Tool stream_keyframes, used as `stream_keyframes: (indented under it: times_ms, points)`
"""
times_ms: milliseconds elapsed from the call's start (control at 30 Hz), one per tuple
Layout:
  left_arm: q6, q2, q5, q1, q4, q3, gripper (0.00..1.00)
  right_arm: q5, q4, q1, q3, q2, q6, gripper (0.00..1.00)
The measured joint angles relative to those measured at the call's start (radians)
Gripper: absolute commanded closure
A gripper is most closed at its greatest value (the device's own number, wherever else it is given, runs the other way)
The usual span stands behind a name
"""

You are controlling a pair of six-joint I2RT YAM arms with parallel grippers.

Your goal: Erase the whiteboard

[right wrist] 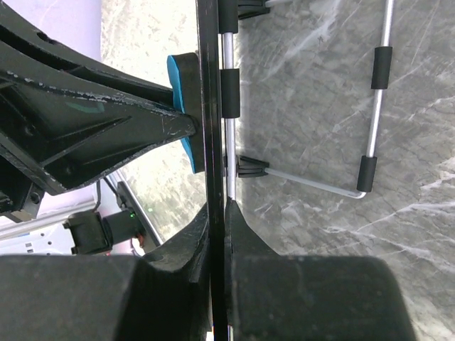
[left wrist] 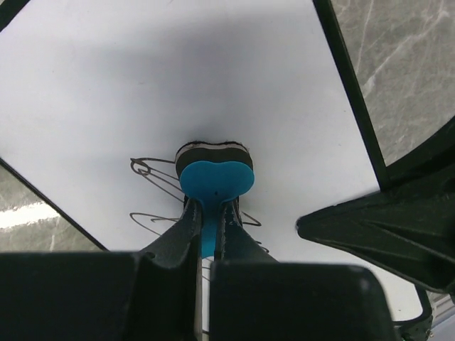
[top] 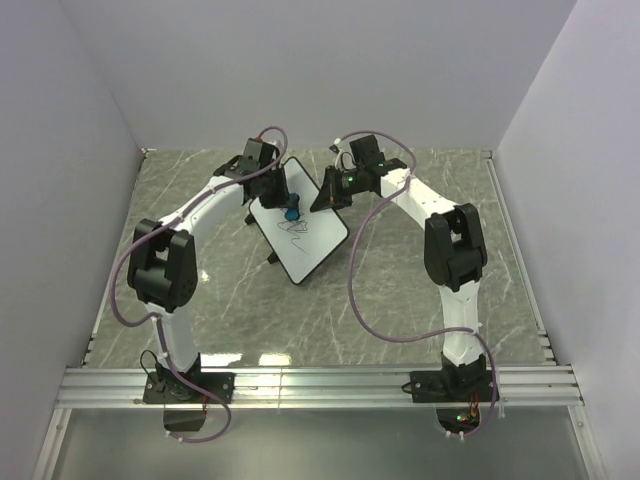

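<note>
Pressing a small blue eraser with a dark felt pad [left wrist: 213, 183] onto a small white rectangular whiteboard with a thin black edge [top: 312, 248], the left claw [left wrist: 207, 215] is clenched on the eraser's blue tab, with thin black looping scribbles [left wrist: 153, 177] just beside the pad near the middle of the wrist frame. The right claw [right wrist: 217, 213] is clamped on the board's rim, at its upper right edge in the overhead frame. The board sits near the centre of the grey marbled tabletop [top: 400, 290], with a bent silver wire stand with black sleeves [right wrist: 372, 106] showing behind it.

The board looks light, thin and stiff, with a slick face. Under wiping pressure it would likely skate or tip, so the rim is the sensible place to hold it, well apart from the marks. The eraser's pad looks soft enough to give a little.

The tabletop appears smooth and faintly glossy, offering little grip to the board's feet. Plain pale walls [top: 320, 70] close off the top, left and right of the overhead frame, and a ribbed aluminium rail [top: 320, 385] crosses the bottom.
</note>
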Motion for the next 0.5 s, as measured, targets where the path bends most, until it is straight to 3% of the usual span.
stream_keyframes:
  times_ms: [267, 500]
  points:
    - [0.028, -0.045, 0.117, 0.016, 0.134, -0.109, 1.00, 0.005, -0.030, 0.000, 0.021, 0.007, -0.006, 1.00]
    - [0.047, -0.038, 0.203, 0.019, 0.159, -0.114, 1.00, 0.011, -0.045, 0.000, 0.030, 0.011, -0.010, 1.00]
